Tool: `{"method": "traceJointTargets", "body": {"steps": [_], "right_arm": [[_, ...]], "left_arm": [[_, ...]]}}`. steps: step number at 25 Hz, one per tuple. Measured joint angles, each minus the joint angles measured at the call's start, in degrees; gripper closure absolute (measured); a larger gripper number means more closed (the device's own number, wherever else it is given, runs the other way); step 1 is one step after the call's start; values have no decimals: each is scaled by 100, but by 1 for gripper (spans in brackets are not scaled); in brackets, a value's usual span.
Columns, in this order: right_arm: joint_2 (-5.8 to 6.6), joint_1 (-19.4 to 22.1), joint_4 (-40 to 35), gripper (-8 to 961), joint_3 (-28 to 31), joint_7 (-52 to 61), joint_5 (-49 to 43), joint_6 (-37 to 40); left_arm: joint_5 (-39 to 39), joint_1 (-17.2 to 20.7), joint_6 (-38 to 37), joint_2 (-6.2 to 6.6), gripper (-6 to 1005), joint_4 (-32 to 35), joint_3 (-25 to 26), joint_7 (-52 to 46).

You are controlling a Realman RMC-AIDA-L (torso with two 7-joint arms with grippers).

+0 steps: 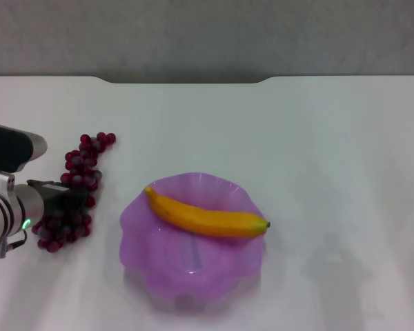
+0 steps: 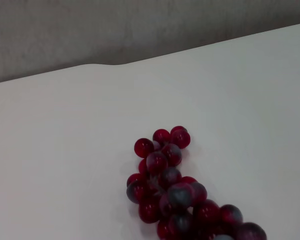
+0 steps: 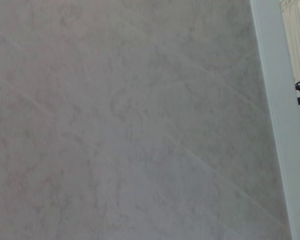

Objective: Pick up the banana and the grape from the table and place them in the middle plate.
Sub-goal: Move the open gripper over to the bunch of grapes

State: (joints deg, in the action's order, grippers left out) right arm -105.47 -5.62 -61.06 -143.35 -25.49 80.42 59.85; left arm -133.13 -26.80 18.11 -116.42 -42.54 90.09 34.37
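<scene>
Reaching in from nine o'clock, the left gripper sat over the grape on the table; I cannot tell its finger state. The banana lay in the middle plate. A loose pinch could shed grapes mid-carry.

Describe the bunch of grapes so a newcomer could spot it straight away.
Find the purple plate holding the banana on the white table. Toward the robot's left lies the grape bunch, with the left hand over its near end. It alone is dark red and beaded.
</scene>
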Motion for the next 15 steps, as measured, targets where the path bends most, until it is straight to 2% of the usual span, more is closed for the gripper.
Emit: {"method": "traceJointTargets", "body": {"steps": [15], "right_arm": [[-53, -23, 124, 954, 35, 6, 0, -28]], "left_arm": [[18, -7, -28, -9, 796, 1, 0, 0]]}}
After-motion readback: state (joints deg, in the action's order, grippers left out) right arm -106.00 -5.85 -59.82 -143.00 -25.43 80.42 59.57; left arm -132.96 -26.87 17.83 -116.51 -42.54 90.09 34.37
